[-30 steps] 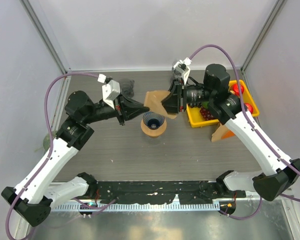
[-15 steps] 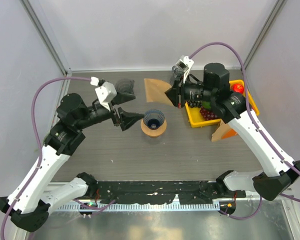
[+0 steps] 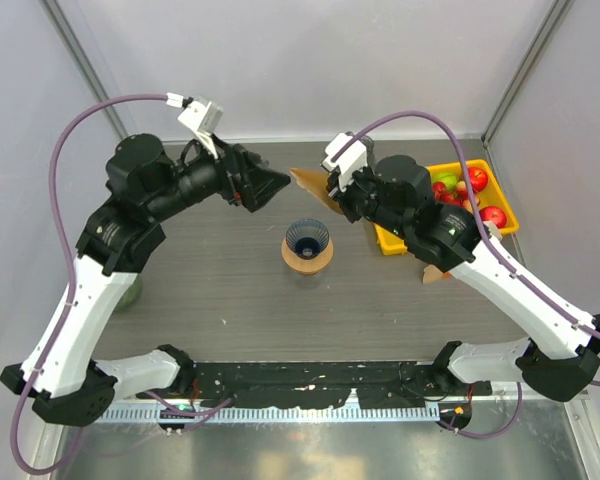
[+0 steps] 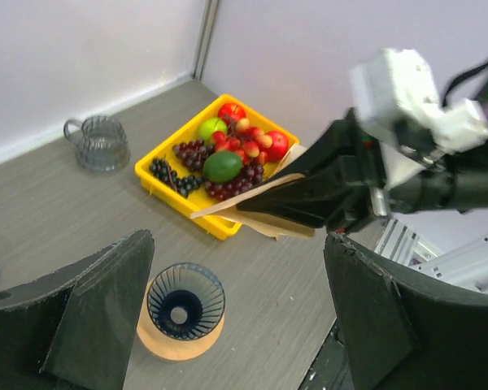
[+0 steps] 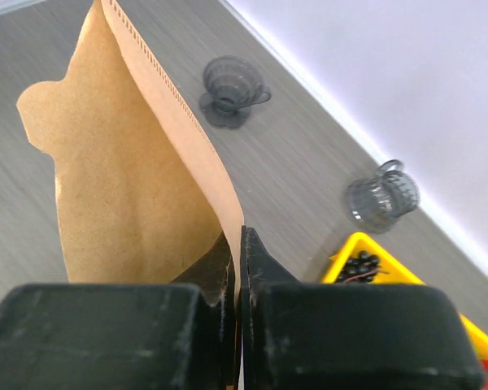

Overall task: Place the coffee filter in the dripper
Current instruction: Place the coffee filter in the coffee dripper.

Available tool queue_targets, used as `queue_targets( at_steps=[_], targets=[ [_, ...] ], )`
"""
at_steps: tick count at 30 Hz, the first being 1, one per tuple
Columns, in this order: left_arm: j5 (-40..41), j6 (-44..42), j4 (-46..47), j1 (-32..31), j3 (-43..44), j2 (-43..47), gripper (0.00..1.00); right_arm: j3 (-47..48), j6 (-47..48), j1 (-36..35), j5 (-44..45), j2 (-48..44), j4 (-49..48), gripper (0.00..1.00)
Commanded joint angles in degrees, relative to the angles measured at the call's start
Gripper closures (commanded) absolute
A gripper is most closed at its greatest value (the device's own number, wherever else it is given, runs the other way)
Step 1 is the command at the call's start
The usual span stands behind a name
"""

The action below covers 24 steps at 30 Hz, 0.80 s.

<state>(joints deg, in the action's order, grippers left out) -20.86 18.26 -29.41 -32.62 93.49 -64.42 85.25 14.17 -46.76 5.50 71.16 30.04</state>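
Right hand is pressed together on the lower edge of the brown paper coffee filter. The sheet is pinched flat between its two black fingers and stands up from them. Seen from above, the filter hangs in the air just behind the dripper, toward the back of the counter, not touching it. The dripper stands upright on its wooden ring between the two arms, its dark ribbed cone open to the top. Left hand hovers near the filter's far edge with its fingers spread wide, apart from both filter and dripper. A yellow tray of fruit sits beside the right arm.
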Motion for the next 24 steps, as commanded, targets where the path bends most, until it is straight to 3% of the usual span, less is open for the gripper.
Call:
queue_targets(
  at_steps=[1, 5, 15, 24],
  targets=[
    [3.1, 2.9, -4.8, -0.3, 3.5, -3.5, 0.11, -0.3, 7.0, -2.8, 9.8, -1.7, -4.6, 0.95],
    [2.5, 1.5, -4.8, -1.0, 4.1, -4.8, 0.14, 0.0, 7.6, -3.3, 10.4, -1.3, -4.6, 0.95],
    [5.0, 0.9, -6.7, -2.0, 5.8, -8.3, 0.36, 0.3, 9.6, -5.7, 11.5, -0.4, -6.1, 0.95],
    [9.4, 1.2, -7.5, -3.9, 5.6, -9.7, 0.44, 1.3, 8.3, -7.3, 13.3, 0.7, -7.5, 0.95]
  ],
)
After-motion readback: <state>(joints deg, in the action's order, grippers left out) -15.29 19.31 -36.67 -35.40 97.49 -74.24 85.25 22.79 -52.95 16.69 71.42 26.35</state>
